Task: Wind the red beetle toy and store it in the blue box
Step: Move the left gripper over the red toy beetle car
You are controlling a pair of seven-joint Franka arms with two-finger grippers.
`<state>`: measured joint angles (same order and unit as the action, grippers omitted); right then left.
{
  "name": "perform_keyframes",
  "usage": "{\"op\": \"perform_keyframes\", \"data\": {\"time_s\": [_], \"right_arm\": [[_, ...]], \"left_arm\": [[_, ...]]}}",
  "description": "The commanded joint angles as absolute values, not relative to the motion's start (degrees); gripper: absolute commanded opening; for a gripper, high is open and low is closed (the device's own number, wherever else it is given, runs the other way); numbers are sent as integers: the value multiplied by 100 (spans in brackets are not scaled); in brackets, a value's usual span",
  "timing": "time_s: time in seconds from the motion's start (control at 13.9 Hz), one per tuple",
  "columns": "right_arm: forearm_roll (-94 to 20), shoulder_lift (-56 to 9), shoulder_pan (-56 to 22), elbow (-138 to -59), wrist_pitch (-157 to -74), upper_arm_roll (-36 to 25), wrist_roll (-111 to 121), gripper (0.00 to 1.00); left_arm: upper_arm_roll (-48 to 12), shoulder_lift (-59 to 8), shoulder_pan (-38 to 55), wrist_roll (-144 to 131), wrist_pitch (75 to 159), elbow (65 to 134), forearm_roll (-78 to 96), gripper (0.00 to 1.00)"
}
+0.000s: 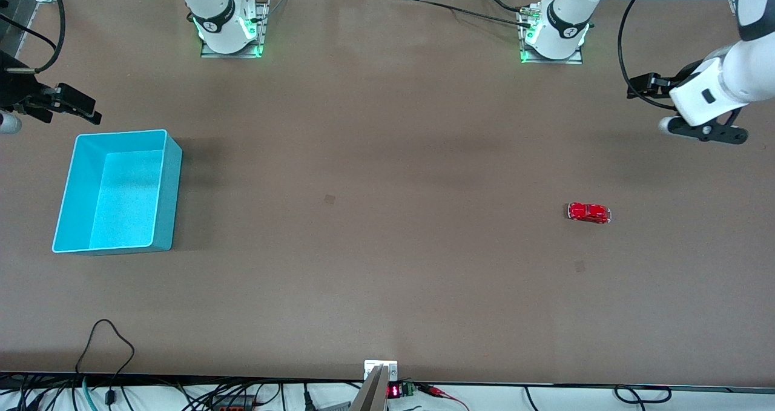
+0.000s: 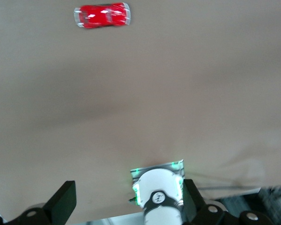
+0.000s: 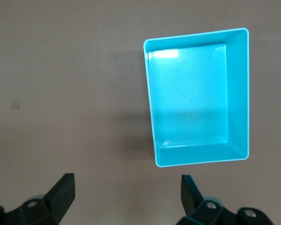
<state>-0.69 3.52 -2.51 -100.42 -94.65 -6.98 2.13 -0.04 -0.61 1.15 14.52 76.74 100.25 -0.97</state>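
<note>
- Both grippers' fingers stand spread wide apart with nothing between them, as each wrist view shows.
- Left gripper (image 1: 651, 87) hangs in the air over the brown tabletop (image 1: 375, 217) at the left arm's end of the table, its black fingers (image 2: 65, 199) empty.
- Right gripper (image 1: 82, 105) hangs over the right arm's end of the table, just by the box's edge, its fingers (image 3: 63, 192) empty too.
- Tiny glossy red beetle toy car (image 1: 588, 212) with silvery bumpers sits on its wheels on the bare tabletop toward the left arm's end, touched by neither gripper.
- Light cyan-blue rectangular plastic box (image 1: 169, 187) with tall thin walls stands upright toward the right arm's end, well apart from the car, holding nothing.
</note>
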Motion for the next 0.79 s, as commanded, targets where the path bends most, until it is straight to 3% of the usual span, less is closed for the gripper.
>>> {"op": "perform_keyframes", "data": {"time_s": [0.0, 0.36, 0.72], "right_arm": [[18, 404, -264, -10011, -9378, -694, 149, 100], [18, 404, -264, -10011, -9378, -694, 158, 100], [18, 404, -255, -10011, -9378, -694, 167, 100]], "left_arm": [[-35, -210, -26, 3175, 8082, 10238, -97, 100], [-35, -596, -255, 5628, 11112, 11600, -306, 100], [-35, -1791, -325, 8178, 13329, 11646, -439, 100]]}}
